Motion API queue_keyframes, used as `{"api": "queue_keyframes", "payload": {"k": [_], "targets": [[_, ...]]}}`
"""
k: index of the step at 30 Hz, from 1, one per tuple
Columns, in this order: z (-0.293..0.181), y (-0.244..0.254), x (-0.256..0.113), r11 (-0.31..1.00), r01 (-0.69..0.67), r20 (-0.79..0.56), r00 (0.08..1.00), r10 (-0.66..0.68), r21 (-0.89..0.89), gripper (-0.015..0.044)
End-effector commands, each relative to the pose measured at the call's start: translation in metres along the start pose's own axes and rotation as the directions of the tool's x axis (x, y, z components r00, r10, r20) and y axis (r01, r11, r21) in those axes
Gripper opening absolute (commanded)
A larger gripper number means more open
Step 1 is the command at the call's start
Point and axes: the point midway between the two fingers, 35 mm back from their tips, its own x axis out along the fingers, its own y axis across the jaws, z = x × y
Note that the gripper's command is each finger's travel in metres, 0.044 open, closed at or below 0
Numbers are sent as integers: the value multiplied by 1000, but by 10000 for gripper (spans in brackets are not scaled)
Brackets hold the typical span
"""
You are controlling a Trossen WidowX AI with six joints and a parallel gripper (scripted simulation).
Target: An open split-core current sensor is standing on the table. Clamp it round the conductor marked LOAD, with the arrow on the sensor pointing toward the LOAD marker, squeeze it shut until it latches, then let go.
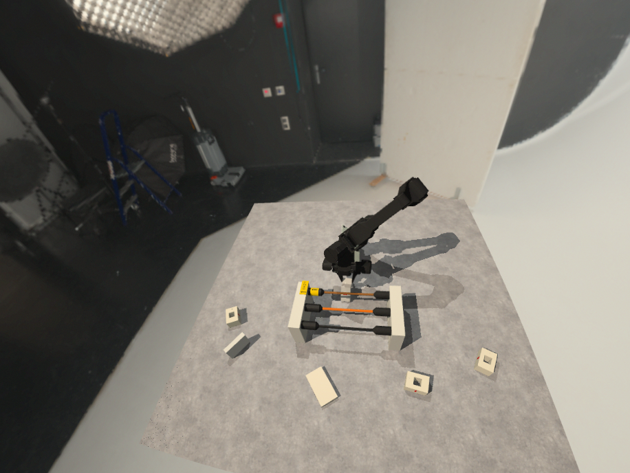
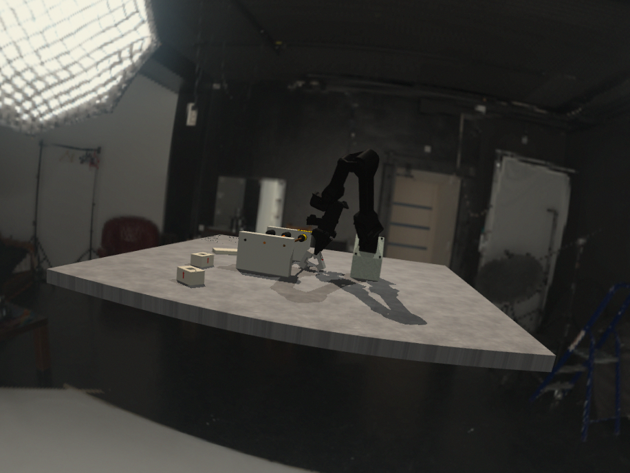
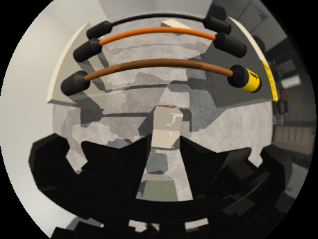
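Observation:
The pale open current sensor (image 1: 346,296) (image 2: 320,260) (image 3: 167,121) is between the fingertips, low on the arm's side of the brown conductor (image 1: 364,294) (image 3: 156,63). Its two halves stand spread in the exterior view; red marks show at its ends in the wrist view. My gripper (image 1: 347,278) (image 2: 318,251) (image 3: 165,137) is shut on it. The conductor is outside the sensor in the wrist view. A yellow LOAD label (image 1: 304,287) (image 3: 270,80) is on the rack wall by that conductor's end, beside a yellow band (image 1: 315,291) (image 3: 253,80). The sensor's arrow direction is not legible.
The rack wall (image 1: 397,325) (image 2: 265,254) (image 3: 62,76) also carries an orange conductor (image 1: 351,310) (image 3: 156,30) and a black conductor (image 1: 351,328) (image 3: 156,16) beyond the brown one. Hollow blocks (image 1: 411,390) (image 2: 193,278), a tilted block (image 1: 236,346) and a flat block (image 1: 321,386) lie around.

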Motion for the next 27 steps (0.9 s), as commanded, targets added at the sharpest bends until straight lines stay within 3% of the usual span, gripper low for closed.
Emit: {"api": "queue_keyframes", "payload": {"k": [1, 8, 12, 17, 22, 27], "targets": [[0, 0, 0, 1000, 0, 0, 1000, 0, 0, 157], [0, 0, 0, 1000, 0, 0, 1000, 0, 0, 325], [1, -1, -7, 1000, 4, 0, 1000, -4, 0, 325], [-3, -1, -54, 1000, 7, -2, 1000, -7, -3, 325], [-3, -1, -56, 1000, 6, -4, 1000, -6, 11, 320], [7, -1, -56, 917, 30, -69, 998, -3, 398, 320]]}}
